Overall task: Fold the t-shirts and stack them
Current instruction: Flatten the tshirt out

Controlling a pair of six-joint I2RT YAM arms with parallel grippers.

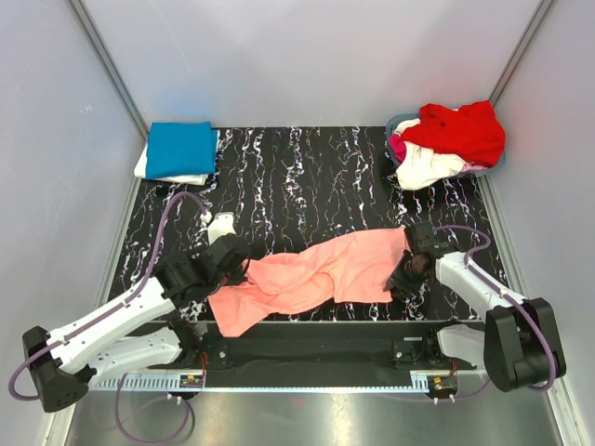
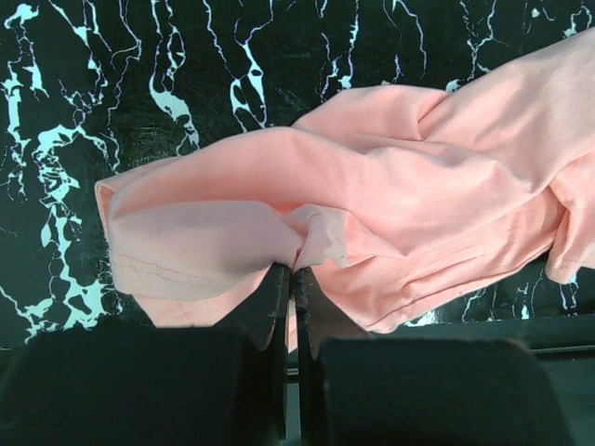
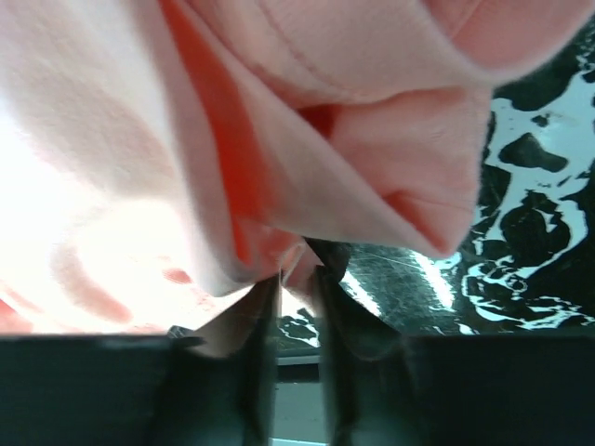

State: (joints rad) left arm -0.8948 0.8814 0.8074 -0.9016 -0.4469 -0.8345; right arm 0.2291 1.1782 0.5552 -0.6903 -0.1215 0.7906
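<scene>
A salmon-pink t-shirt [image 1: 321, 268] lies stretched in a crumpled band across the near part of the black marbled table [image 1: 307, 177]. My left gripper [image 1: 244, 271] is at its left end, shut on a bunched fold of the shirt [image 2: 307, 232]; in the left wrist view its tips [image 2: 293, 271] meet on the cloth. At the shirt's right end my right gripper [image 1: 402, 279] has its jaws nearly together, with a fold of pink cloth [image 3: 307, 200] pinched at the tips [image 3: 297, 274]. A folded bright blue t-shirt [image 1: 181, 149] lies on a white one [image 1: 142, 167] at the back left.
At the back right, a grey basket [image 1: 394, 125] holds a red t-shirt [image 1: 460, 130], a white one [image 1: 423, 167] and a bit of magenta cloth [image 1: 397, 149]. Grey walls close in three sides.
</scene>
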